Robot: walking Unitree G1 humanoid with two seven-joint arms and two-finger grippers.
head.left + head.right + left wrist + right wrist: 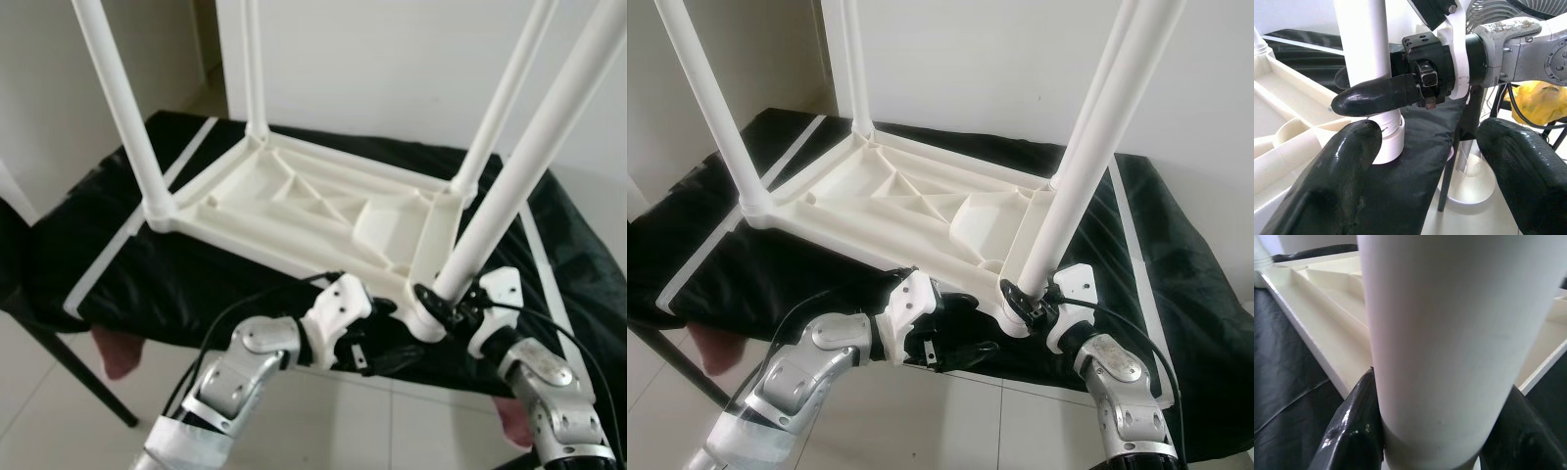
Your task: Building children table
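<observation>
Black fingers (1347,431) of the right gripper (453,305) are squeezed around the near white leg (529,157), low by its socket. Beside that leg, the left gripper (384,345) is held wide open. Upside down on the black-covered desk (147,264) lies the white children's table (313,211).

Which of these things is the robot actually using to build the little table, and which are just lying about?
In use:
upturned white tabletop
near right leg, clamped by the right gripper
left gripper, open beside that leg's base

Lying about:
black cover
yellow bag
</observation>
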